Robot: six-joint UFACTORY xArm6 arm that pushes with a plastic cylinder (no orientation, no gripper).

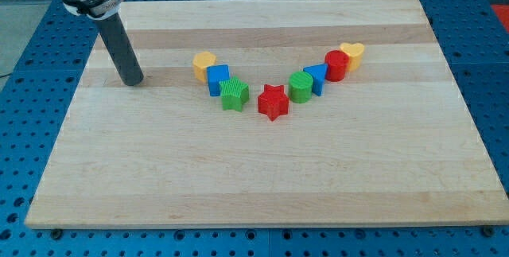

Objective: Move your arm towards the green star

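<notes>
Pale wooden surface: my tip rests well apart, at nine o'clock of the ridged green star block; no pincer shows.

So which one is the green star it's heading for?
Find the V-shaped row of blocks on the wooden board. On its left arm, the green star is lowest, below the blue block. Its sides are ribbed; the other green block is a smooth cylinder.
</notes>
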